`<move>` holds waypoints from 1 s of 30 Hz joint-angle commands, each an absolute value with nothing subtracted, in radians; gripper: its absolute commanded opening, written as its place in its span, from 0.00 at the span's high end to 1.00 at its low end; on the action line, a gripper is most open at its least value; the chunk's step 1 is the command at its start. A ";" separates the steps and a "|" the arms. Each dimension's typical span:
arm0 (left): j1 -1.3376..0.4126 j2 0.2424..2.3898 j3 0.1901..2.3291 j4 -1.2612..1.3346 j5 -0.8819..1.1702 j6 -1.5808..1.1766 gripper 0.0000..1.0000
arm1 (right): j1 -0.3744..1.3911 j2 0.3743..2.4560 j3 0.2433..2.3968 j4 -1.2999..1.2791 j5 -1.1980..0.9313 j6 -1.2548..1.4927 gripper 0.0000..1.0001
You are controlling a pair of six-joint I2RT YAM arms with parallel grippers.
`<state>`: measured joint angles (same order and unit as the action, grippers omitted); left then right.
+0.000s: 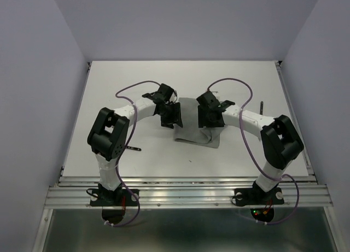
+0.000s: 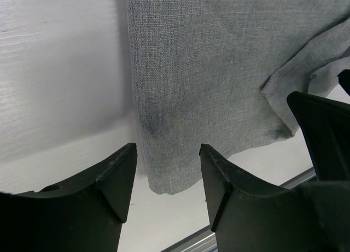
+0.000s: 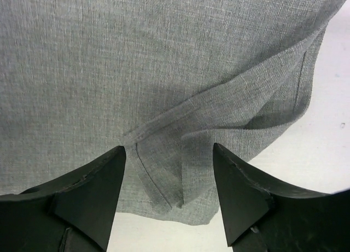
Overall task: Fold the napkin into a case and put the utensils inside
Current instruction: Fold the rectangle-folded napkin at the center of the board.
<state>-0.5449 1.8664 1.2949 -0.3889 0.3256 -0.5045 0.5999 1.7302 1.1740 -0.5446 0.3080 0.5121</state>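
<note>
Roughly at middle of desk (image 1: 109, 99): napkin (image 1: 192, 133), plain mid-grey woven cloth, folded to narrower oblong, near right corner rumpled with layers overlapping. Right wrist view shows diagonal ridge and stitched hem. Left hand (image 2: 167, 167) closing, fingers over napkin's near left corner, cloth flat beneath. Right hand (image 3: 169, 175) released, fingers wide astride ridge. From above, both hands cover parts of napkin's left and right sides; layer count unclear. Right utensil (image 1: 261, 107), thin dark stick, well apart from napkin; left utensil (image 1: 133, 148) partly behind left arm, ends too small to make out.
</note>
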 commanded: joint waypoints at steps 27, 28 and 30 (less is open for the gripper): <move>-0.561 1.937 1.239 -0.359 0.339 -0.511 1.00 | 0.673 1.648 1.077 -0.618 0.506 0.586 0.71; -0.561 1.937 1.239 -0.359 0.336 -0.511 1.00 | 0.673 1.631 1.065 -0.629 0.511 0.604 0.71; -0.561 1.939 1.241 -0.359 0.341 -0.511 1.00 | 0.673 1.612 1.022 -0.644 0.529 0.630 0.68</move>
